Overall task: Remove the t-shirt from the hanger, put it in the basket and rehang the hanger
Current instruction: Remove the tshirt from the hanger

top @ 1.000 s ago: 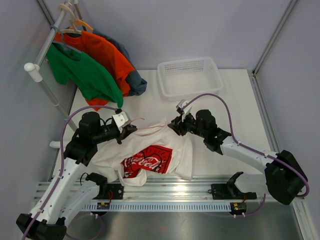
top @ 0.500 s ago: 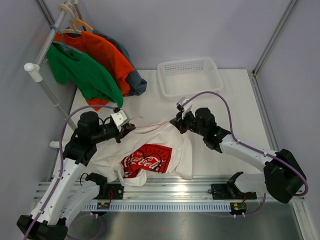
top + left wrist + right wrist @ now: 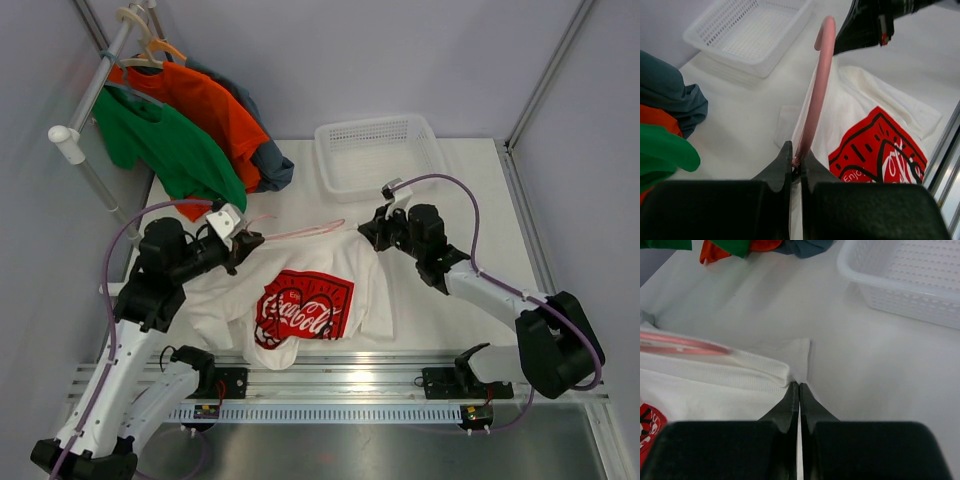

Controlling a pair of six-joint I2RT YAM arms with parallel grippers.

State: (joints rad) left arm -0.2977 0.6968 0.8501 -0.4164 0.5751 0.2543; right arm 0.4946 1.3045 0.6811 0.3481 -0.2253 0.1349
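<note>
Midway across the worktop (image 3: 300, 200), my left tool (image 3: 796, 165) clamps the pink hanger (image 3: 817, 85), and my right tool (image 3: 799, 390) pinches the white t-shirt (image 3: 715, 390) by its ribbed edge. Next, I reckon, pull them apart.

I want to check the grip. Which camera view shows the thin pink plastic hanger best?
The left wrist view: the thin pink plastic hanger runs large and sharp from the left gripper. The top view shows only a thin line; the right wrist view, a blurred strip.
</note>
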